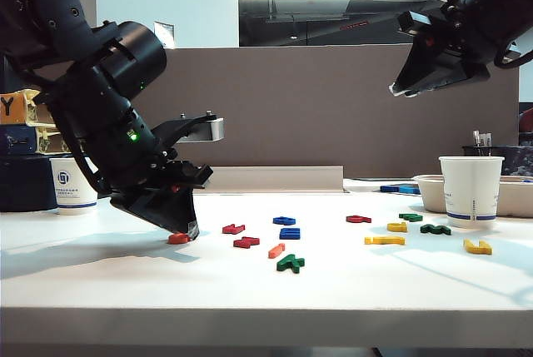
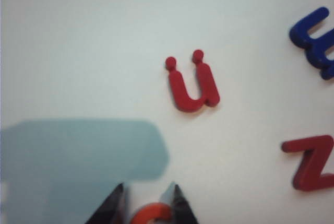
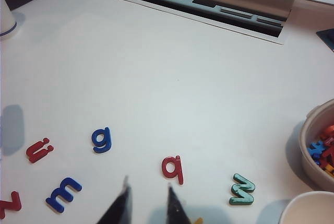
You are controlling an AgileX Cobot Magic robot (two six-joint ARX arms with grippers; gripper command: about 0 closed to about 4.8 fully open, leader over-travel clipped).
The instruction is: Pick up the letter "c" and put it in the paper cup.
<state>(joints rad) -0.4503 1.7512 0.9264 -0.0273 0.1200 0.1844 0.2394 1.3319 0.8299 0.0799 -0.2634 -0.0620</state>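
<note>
The letter c point(image 2: 151, 214) lay on the table point(image 1: 250, 290) between the left gripper point(image 2: 148, 199) fingertips, partly closed around it, not lifted; the paper cup point(image 1: 471, 189) stood well apart, below the open, empty right gripper point(image 3: 147, 203).

Open tabletop point(image 1: 100, 274) (left of letters point(image 1: 283, 245)).

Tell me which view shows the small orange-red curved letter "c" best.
The left wrist view: the small orange-red curved letter "c" lies close up between the left gripper fingertips, partly cut off. The exterior view shows an orange-red sliver under that gripper. The right wrist view misses it.
</note>
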